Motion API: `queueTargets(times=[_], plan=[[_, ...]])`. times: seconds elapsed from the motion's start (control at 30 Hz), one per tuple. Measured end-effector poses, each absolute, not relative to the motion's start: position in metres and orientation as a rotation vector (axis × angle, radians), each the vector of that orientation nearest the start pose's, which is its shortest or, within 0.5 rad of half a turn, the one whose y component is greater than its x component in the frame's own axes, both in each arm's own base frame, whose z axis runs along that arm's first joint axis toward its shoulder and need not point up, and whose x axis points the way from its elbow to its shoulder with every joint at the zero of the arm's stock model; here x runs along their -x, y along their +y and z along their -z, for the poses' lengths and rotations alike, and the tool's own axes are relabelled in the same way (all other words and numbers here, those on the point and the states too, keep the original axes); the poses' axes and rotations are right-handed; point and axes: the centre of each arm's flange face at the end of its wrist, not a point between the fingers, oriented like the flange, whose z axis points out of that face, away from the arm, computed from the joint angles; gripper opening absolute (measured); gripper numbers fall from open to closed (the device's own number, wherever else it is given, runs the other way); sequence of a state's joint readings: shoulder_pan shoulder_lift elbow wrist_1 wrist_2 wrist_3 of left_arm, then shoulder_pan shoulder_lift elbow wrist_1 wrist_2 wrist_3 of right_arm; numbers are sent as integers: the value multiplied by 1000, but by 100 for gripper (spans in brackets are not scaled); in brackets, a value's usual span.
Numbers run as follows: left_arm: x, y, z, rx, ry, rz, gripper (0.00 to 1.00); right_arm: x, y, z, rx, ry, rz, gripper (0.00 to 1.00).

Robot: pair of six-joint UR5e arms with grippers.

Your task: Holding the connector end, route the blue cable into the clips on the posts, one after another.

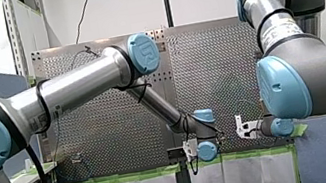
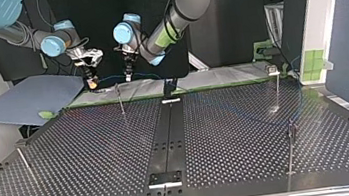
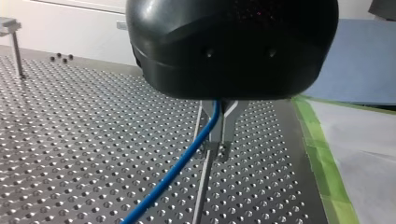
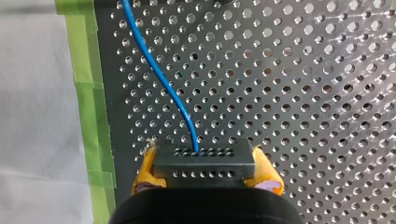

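Perforated table [image 2: 227, 137]: fills the lower half of the top view. It is dull metal with a regular grid of holes that glint.

My left arm [image 1: 79, 86] and my right arm [image 1: 310, 75]: brushed silver tubes with blue caps. They meet at the table's far edge, upper left of the top view.

Posts: thin upright metal rods. The nearest post [image 2: 120, 98] stands just below the two grippers, and three more posts stand well apart toward the frame's right and lower left. We judge that the clips on the right-hand posts already hold the cable, so a later clip is the step in hand.

My right gripper [image 4: 205, 173]: its yellow pads [image 4: 145, 173] pinch the connector [image 4: 204, 161] from both sides.

My left gripper [image 3: 218, 140]: its metal fingers are pressed together around the blue cable [image 3: 175, 170], a little along from the connector.

To do it well, in our judgement:
- Hold the connector firm.
- Let the span between the grippers run lightly taut.
- Bring it down onto the clip from above rather than dragging sideways. The rod looks slender enough to flex.

Connector: a dark rectangular block with rows of small holes on its faces.

Cable: thin, smooth, glossy and round. It leaves the connector in a soft S-curve.
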State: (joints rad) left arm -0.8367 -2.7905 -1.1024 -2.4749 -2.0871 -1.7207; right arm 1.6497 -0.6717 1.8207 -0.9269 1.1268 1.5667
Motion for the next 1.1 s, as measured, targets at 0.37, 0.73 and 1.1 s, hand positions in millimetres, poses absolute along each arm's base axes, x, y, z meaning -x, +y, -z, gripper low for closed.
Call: queueTargets(times=[0.37,0.73,1.1], plan=[[-474,-633,58,-161,1630,335,0,-205,-553,46,-1711,-1127,-1538,0],[-473,-633,72,-185,1648,340,0,-188,-564,45,-1668,-1158,-1544,0],[-473,-630,89,-193,1655,353,0,-182,-575,61,-1685,-1162,-1513,0]])
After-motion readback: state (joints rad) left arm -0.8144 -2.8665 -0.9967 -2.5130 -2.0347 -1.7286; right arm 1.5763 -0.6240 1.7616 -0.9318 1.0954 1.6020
